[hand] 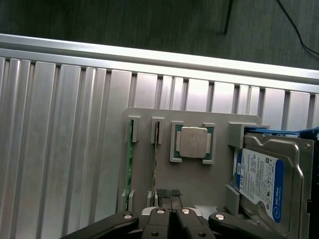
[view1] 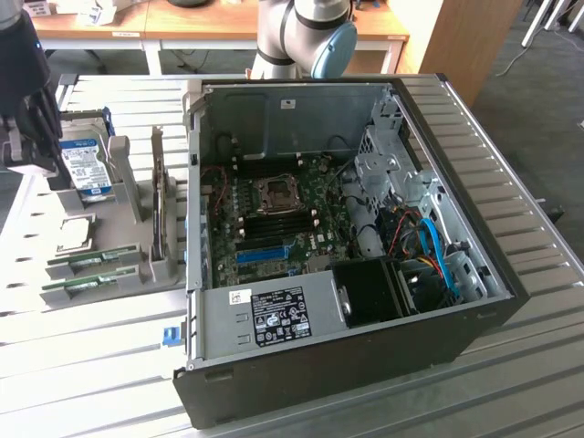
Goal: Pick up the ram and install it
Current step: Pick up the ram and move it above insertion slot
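Gripper (hand: 172, 194), jaws pressed together and empty, hangs above the tray (hand: 199, 181). The ram (hand: 130, 159) stands on edge in its slot, near the CPU (hand: 193, 142), untouched. A sound pick likely calls for jaws spread to straddle the thin board at mid-length, square to its long edge.

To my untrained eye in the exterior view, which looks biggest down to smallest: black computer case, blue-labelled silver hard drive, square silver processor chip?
1. black computer case
2. blue-labelled silver hard drive
3. square silver processor chip
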`<state>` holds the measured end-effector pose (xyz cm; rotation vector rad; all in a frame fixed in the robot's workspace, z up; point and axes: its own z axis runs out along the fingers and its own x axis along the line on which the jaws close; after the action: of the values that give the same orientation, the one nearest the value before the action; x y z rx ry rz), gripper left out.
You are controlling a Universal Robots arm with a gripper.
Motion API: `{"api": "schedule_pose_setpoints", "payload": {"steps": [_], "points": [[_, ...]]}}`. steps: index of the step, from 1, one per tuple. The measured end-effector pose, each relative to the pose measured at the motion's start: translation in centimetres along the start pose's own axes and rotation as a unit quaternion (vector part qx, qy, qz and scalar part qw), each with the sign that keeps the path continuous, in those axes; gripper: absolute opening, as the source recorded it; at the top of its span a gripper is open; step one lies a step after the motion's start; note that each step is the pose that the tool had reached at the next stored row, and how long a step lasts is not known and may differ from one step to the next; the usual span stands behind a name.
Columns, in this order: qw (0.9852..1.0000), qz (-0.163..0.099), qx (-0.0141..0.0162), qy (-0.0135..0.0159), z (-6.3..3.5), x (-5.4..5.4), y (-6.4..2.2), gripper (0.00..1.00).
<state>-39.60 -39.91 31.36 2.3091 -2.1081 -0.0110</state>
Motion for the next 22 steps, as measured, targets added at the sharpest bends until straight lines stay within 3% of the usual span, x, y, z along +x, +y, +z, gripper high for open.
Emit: {"api": "schedule_pose_setpoints", "payload": {"steps": [13, 22], "points": [[1.0000, 0.000, 0.0000, 0.0000, 1.74, 0.0, -0.03, 0.11], [1.0000, 0.000, 0.0000, 0.0000, 1.80, 0.0, -0.03, 0.11]]}}
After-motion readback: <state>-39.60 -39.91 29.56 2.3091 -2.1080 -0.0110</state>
